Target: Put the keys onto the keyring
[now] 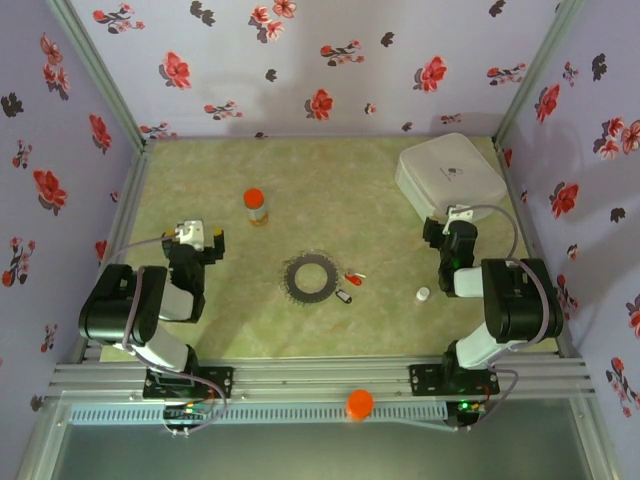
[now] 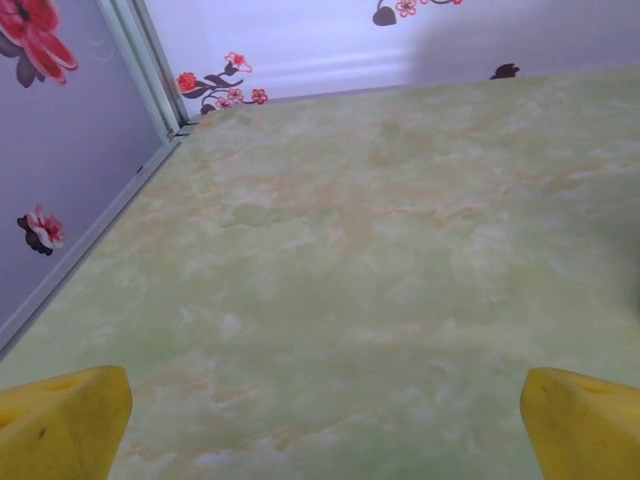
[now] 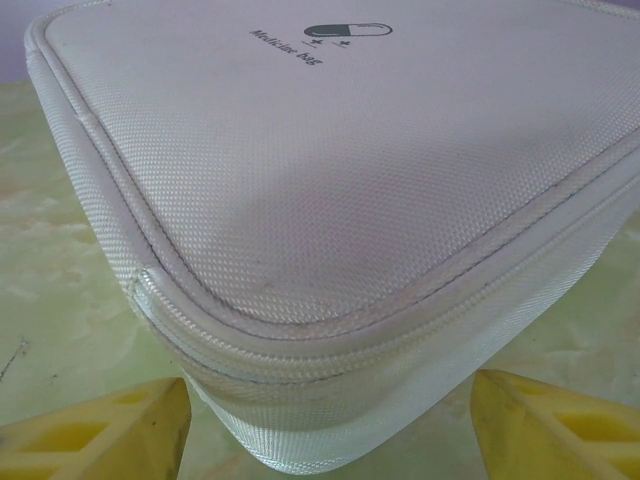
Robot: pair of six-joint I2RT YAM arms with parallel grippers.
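The keyring (image 1: 312,278), a flat dark grey ring, lies at the middle of the table. Two small keys rest just right of it: one with a red tag (image 1: 353,276) and one with a dark tag (image 1: 344,295). My left gripper (image 1: 196,242) hovers at the left side of the table, well away from them. Its yellow fingers (image 2: 62,420) stand wide open over bare tabletop, the left gripper (image 2: 325,430) holding nothing. My right gripper (image 1: 447,238) (image 3: 330,430) is open at the right, its fingers (image 3: 545,425) either side of a white bag's corner, not touching it.
The white medicine bag (image 1: 450,172) (image 3: 330,200) lies at the back right. An orange-capped bottle (image 1: 256,206) stands left of centre toward the back. A small white cap (image 1: 423,294) lies right of the keys. An orange cap (image 1: 359,403) rests on the front rail.
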